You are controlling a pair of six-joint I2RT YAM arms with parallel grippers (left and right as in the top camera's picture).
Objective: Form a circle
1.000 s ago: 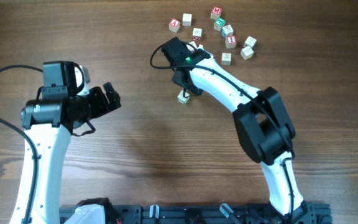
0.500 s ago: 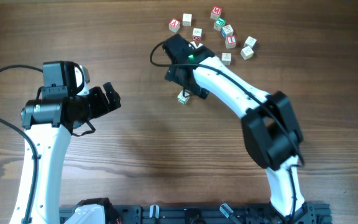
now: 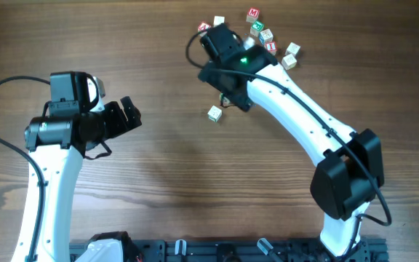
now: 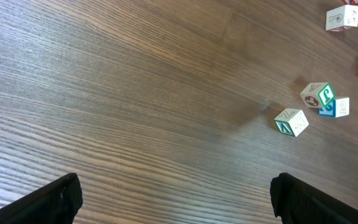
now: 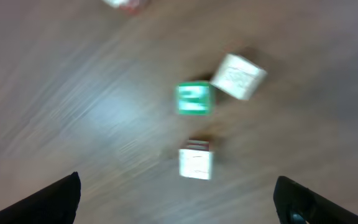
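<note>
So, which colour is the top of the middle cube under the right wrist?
The middle cube is green on top; the right wrist view shows it best.

Ten small letter cubes (image 3: 214, 113) showing in the overhead view, two white-and-black robot arms (image 3: 49, 167), one wooden surface (image 3: 158, 189)

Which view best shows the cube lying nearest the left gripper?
Left wrist: the nearest cube is sharp, its green lettering visible. Overhead shows it tiny. Right wrist is blurred; whether it appears there is unclear.

Red "M" on one cube (image 3: 253, 13); some other letters readable
</note>
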